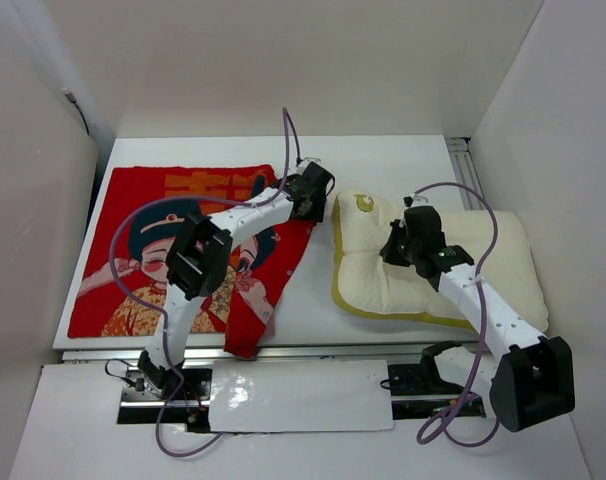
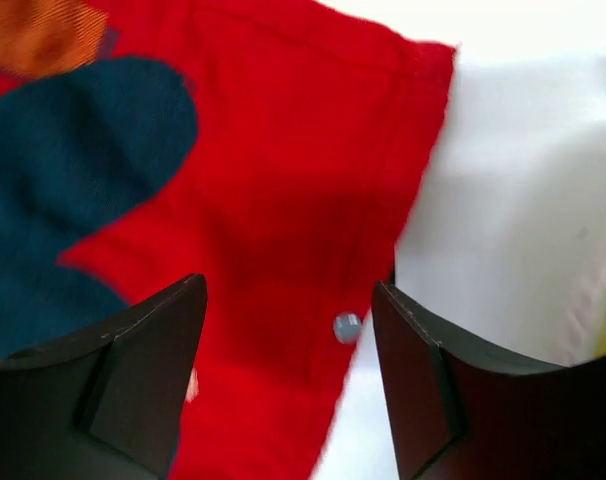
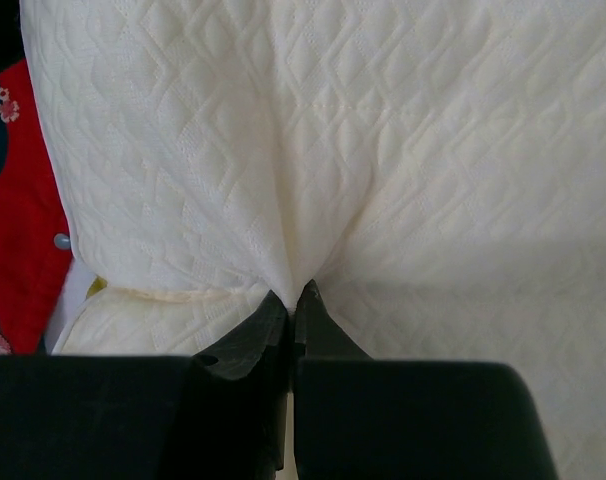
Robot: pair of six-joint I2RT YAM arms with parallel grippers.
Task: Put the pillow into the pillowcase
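- Right gripper presses its fingers together on a small fold of the pillow. So thin a pinch may slip once the pillow's bulk drags.
- Beyond it, the pillow lies on the table, just right of the pillowcase and wholly outside it.
- Over the pillowcase's edge (a small snap shows there), the left gripper hovers with fingers spread, holding nothing.
- My judgement of the risk: with no layer lifted, the mouth lies flat, so a pushed pillow would shove or bunch the cloth instead of entering.
- Farther left the pillowcase lies spread, its near corner folded, which could snag.
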